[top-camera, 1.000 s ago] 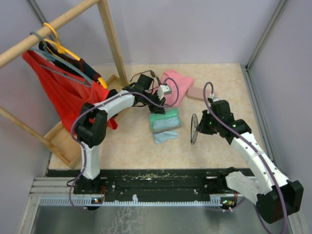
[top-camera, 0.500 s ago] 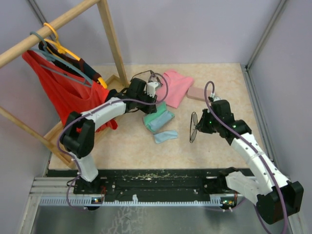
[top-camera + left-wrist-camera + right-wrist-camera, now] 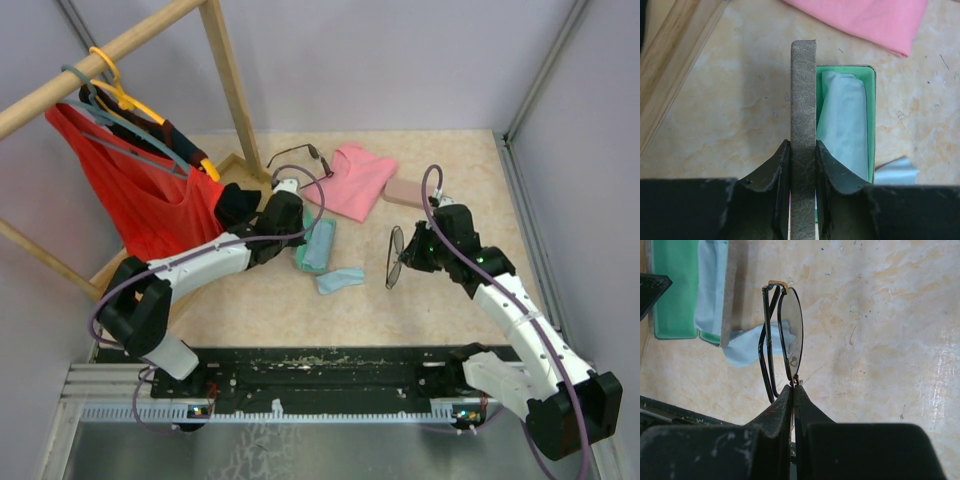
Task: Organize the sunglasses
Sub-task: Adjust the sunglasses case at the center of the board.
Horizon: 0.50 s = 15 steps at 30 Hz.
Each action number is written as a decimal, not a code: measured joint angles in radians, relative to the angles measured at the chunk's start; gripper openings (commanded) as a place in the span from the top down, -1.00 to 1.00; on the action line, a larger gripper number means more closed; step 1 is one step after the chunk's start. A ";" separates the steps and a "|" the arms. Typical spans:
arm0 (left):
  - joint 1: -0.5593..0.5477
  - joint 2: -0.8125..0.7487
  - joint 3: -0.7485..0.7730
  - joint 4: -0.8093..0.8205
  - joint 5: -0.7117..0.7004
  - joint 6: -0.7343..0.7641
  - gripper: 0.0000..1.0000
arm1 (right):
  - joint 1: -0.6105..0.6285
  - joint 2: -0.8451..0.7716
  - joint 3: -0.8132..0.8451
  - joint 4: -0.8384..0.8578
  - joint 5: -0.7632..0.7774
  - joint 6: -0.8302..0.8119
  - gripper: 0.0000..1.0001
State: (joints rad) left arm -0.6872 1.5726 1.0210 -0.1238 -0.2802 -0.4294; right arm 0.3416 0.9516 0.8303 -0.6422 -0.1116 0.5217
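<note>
Top view only: near the table's far edge, by the wooden rack post [image 3: 232, 90], a second pair of sunglasses [image 3: 296, 153] lies just beside the pink cloth [image 3: 352, 178]; neither wrist view shows it. Left wrist view: the left gripper [image 3: 803, 148] is clamped on the upright grey lid [image 3: 803, 90] of the green-lined case [image 3: 870, 120], with a light-blue cloth [image 3: 842, 120] inside. Right wrist view: the right gripper [image 3: 793, 388], jaws pressed together, pinches the folded held sunglasses [image 3: 785, 330] by the bridge, on edge, right of the case near mid-table [image 3: 880, 340].
</note>
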 measured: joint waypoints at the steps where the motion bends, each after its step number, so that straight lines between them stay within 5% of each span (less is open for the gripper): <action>1: -0.014 0.001 -0.005 0.002 -0.034 -0.019 0.58 | 0.000 0.000 0.000 0.000 0.000 0.001 1.00; 15: -0.074 0.066 -0.006 0.034 -0.220 -0.155 0.38 | 0.000 0.000 -0.006 0.008 -0.013 0.009 1.00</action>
State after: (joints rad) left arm -0.7612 1.6386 1.0149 -0.0898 -0.5003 -0.5842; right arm 0.3420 0.9512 0.8242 -0.6346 -0.1242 0.5308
